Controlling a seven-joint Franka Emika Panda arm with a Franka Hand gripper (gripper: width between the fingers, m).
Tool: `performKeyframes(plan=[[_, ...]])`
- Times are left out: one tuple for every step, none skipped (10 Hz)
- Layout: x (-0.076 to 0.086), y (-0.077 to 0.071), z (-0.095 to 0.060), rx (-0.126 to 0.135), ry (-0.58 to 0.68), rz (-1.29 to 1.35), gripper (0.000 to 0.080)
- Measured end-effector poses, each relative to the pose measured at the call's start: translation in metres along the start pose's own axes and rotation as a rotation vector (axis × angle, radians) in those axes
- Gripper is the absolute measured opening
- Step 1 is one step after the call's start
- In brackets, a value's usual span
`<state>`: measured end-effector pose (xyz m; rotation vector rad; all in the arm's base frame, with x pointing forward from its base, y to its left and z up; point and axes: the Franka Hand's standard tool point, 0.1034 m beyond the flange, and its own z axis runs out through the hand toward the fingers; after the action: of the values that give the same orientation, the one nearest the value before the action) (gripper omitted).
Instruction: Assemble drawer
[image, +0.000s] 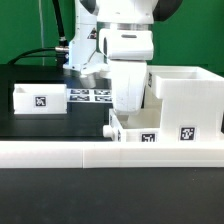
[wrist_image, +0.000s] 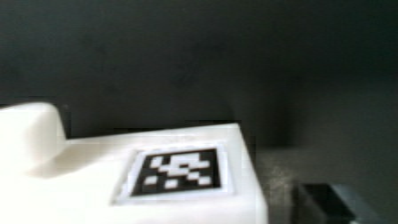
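Observation:
The drawer's white housing (image: 186, 98) stands at the exterior view's right, its open side up. One small white tray (image: 136, 131) with a tag sticks out from its left side against the long rail. A second tray (image: 40, 98) sits at the left. My gripper (image: 124, 113) reaches down onto the near tray's left part, its fingertips hidden behind the tray wall. The wrist view is blurred. It shows a white tagged face (wrist_image: 178, 172) of the tray very close. One dark finger (wrist_image: 349, 206) is beside its edge; the other finger is hidden.
The marker board (image: 90, 96) lies on the black table behind the gripper. A long low white rail (image: 100, 152) runs along the front edge. A black cable (image: 40, 52) loops at the back left, in front of a green wall.

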<state>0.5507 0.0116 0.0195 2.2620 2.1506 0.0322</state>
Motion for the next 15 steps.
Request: performKeyframes(plan=[[0.0, 0.001, -0.003, -0.003, -0.001, -0.003, 0.0601], [-0.002, 0.003, -0.008, -0.005, -0.004, -0.001, 0.0601], [-0.002, 0.004, -0.018, 0.0, -0.01, 0.001, 0.0635], [-0.001, 0.008, -0.03, 0.002, -0.018, 0.006, 0.0647], [-0.002, 0.013, -0.04, 0.0, -0.023, 0.003, 0.0647], [-0.007, 0.017, -0.045, 0.001, -0.028, -0.002, 0.0649], [-0.019, 0.02, -0.047, 0.009, -0.032, -0.035, 0.0649], [-0.029, 0.022, -0.047, 0.009, -0.032, -0.048, 0.0649], [-0.03, 0.021, -0.047, 0.01, -0.031, -0.039, 0.0649], [-0.034, 0.021, -0.046, 0.011, -0.03, -0.051, 0.0649], [-0.036, 0.021, -0.045, 0.013, -0.027, -0.057, 0.0649], [-0.046, 0.021, -0.037, 0.02, 0.02, -0.126, 0.0649], [-0.057, 0.027, -0.034, 0.015, 0.049, -0.134, 0.0649], [-0.063, 0.032, -0.032, 0.007, 0.079, -0.171, 0.0649], [-0.07, 0.035, -0.028, 0.003, 0.111, -0.194, 0.0649]])
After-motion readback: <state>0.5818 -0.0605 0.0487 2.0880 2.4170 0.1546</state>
